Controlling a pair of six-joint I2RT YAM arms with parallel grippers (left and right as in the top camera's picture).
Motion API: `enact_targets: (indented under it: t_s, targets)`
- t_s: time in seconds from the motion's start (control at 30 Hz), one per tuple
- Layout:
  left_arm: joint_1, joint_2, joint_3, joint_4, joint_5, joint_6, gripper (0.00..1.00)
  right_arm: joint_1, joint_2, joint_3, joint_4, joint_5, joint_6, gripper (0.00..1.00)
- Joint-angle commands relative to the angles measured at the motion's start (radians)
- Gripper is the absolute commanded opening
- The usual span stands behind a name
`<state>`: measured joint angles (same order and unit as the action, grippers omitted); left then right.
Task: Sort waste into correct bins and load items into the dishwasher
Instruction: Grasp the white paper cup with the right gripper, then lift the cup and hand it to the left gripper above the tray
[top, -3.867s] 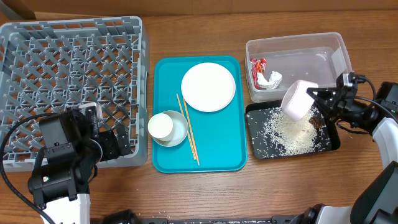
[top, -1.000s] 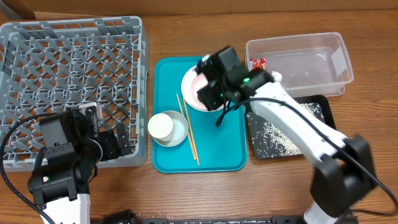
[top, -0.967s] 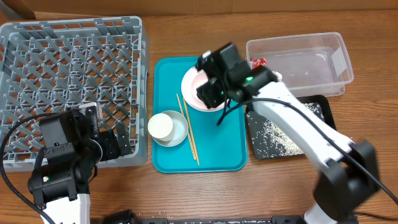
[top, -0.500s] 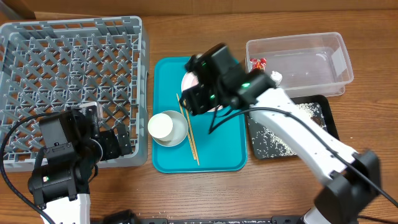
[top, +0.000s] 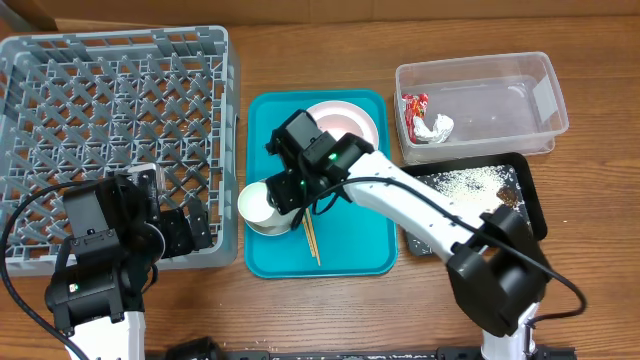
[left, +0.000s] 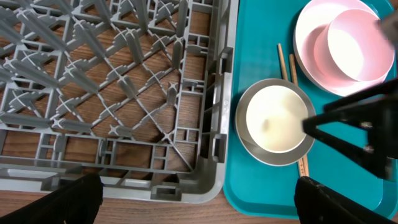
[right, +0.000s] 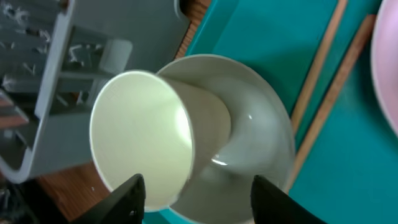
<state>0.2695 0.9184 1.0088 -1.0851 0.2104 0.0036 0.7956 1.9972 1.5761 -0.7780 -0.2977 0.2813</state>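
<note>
Plainly wooden table (top: 300, 308), teal tray (top: 265, 120), grey rack (top: 120, 40)

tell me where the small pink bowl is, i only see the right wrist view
observer: The small pink bowl rests on the white round plate, at the teal serving tray's far end.
operator: anything in the rack yet
observer: No dishes show in the large grey plastic dish rack.
operator: and the waste
observer: The red printed snack wrapper and crumpled white tissue lie in the clear plastic tub.
</note>
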Motion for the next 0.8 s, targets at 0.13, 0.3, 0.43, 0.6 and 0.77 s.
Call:
enact_targets:
  t_s: [0.13,0.3,0.43,0.6,0.77]
  targets:
    - [0.005,-0.010,0.024,0.001,0.019,0.008,1.00,0.017,0.063,-0.005,0.013,0.013,0.042,0.31]
    - [0.005,-0.010,0.024,0.000,0.020,0.008,1.00,0.012,0.060,-0.002,-0.005,0.013,0.042,0.08]
    - [0.005,-0.010,0.024,0.000,0.029,0.008,1.00,-0.031,0.026,0.038,-0.077,0.016,0.041,0.04]
    - [0.005,-0.006,0.024,0.024,0.137,0.021,1.00,-0.137,-0.088,0.089,-0.146,0.016,0.037,0.04]
    - [-0.011,0.034,0.024,0.074,0.249,0.018,1.00,-0.296,-0.240,0.093,-0.177,0.010,0.038,0.04]
